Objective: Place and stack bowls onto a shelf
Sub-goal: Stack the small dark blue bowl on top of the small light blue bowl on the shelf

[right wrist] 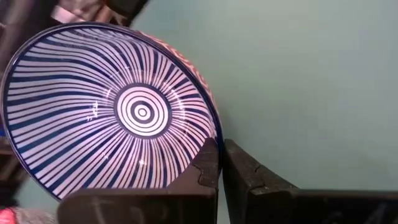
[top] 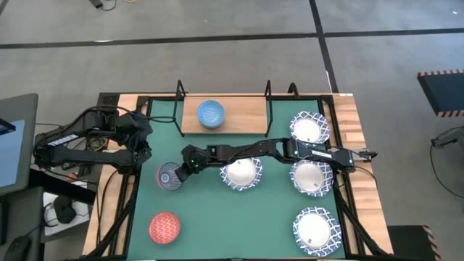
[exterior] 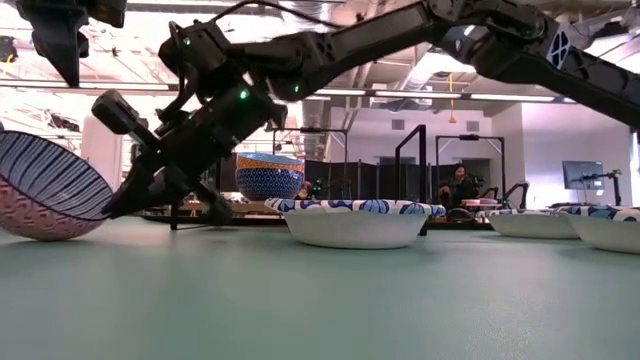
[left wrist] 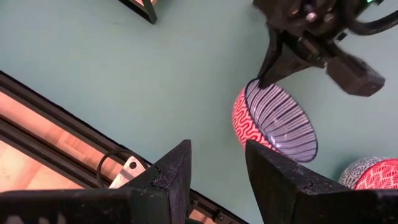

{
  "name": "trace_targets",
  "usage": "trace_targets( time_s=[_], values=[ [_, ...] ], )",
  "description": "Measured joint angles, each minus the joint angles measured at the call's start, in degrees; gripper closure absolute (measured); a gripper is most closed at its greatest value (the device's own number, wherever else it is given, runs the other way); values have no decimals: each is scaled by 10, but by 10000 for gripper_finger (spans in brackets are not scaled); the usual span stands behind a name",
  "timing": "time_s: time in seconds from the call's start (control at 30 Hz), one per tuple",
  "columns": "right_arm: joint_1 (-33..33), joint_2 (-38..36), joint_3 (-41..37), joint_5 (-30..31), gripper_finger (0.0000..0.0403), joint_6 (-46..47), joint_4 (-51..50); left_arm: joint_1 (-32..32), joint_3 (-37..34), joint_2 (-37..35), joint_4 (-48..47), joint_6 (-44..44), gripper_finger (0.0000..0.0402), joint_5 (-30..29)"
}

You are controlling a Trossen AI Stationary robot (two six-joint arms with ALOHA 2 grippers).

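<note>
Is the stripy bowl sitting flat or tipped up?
Tipped up. The striped bowl leans on its side on the green mat, its rim pinched by the shut right pincer.

The right arm stretches low across the table toward its left side, its gripper [top: 176, 171] angled down with fingers pinched together. The left arm is folded at the table's left edge, its gripper [left wrist: 214, 165] raised, fingers parted.

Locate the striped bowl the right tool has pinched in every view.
High: striped bowl left of centre on the mat, at the right tool.
Low: far left, tilted.
Left wrist: right of centre.
Right wrist: fills the left half.
Shared landmark: the right tool shut on its rim.
</note>
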Motion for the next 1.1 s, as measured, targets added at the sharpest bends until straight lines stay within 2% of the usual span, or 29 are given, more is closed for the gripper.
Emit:
trace_targets(
  time_s=[0.2, 0.37, 0.57, 0.8, 1.0, 1.1],
  values=[
    [7, -60, -2, 82, 377, -65, -98, 0, 0, 0, 20, 0, 266, 0],
    [6, -120, -2, 167, 377, -112, -178, 0, 0, 4, 110, 13, 266, 3],
    [6, -162, -2, 253, 377, -128, -221, -1, 0, 42, 200, 55, 266, 14],
    [5, -185, -1, 276, 377, -129, -246, -1, 0, 102, 243, 94, 266, 0],
    [8, -194, -1, 277, 377, -126, -258, -1, 0, 155, 235, 95, 266, -41],
    [10, -204, -2, 278, 377, -126, -264, -1, 0, 179, 234, 96, 267, -43]
  ],
)
